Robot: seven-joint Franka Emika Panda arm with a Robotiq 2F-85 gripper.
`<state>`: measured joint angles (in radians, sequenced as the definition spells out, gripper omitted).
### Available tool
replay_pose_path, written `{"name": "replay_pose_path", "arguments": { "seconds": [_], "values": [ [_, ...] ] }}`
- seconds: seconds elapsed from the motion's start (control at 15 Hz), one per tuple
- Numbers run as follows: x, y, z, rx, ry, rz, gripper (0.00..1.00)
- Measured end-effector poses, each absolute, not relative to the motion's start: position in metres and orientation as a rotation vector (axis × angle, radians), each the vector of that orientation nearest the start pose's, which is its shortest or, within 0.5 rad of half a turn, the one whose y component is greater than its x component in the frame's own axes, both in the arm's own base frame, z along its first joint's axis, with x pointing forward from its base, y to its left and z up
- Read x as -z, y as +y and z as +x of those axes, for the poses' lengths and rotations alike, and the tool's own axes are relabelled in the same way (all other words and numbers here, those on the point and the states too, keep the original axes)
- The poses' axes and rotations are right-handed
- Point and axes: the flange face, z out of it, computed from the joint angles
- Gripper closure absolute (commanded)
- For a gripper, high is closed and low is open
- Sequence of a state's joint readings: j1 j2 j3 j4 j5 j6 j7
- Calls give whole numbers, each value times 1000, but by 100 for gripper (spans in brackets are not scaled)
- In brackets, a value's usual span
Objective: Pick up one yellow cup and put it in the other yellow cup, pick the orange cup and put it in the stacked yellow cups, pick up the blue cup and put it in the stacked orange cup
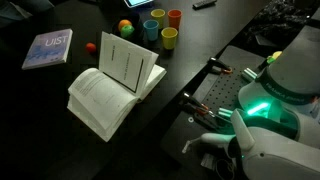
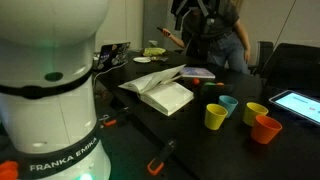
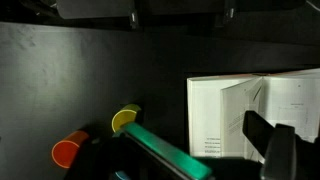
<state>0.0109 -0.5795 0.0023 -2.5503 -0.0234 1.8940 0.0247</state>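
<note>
Four small cups stand apart on the dark table; none is stacked. In an exterior view one yellow cup (image 1: 169,37) is nearest the book, the other yellow cup (image 1: 158,15) is behind it, the orange cup (image 1: 175,17) is beside that, and the blue cup (image 1: 150,27) is next to the ball. The other exterior view shows a yellow cup (image 2: 216,116), the blue cup (image 2: 228,104), a yellow cup (image 2: 256,113) and the orange cup (image 2: 266,129). The wrist view shows a yellow cup (image 3: 124,119) and the orange cup (image 3: 68,152). My gripper (image 3: 185,150) is open, empty and well away from the cups.
An open white book (image 1: 115,85) lies in the table's middle and also shows in the wrist view (image 3: 255,110). A multicoloured ball (image 1: 125,27), a tiny orange ball (image 1: 90,46) and a pale booklet (image 1: 47,48) lie nearby. A person (image 2: 215,35) stands beyond the table.
</note>
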Motion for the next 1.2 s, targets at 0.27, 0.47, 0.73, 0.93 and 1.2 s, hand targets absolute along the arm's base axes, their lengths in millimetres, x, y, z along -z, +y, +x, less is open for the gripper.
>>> {"name": "replay_pose_path", "arguments": {
  "seconds": [0.27,0.47,0.73,0.93,1.2],
  "values": [
    [-458,3,362,-114,6,-3164,0],
    [-458,3,362,-114,6,-3164,0],
    [-458,3,362,-114,6,-3164,0],
    [-457,3,362,-116,6,-3164,0],
    [-443,5,367,-29,6,-3171,0]
  ]
}}
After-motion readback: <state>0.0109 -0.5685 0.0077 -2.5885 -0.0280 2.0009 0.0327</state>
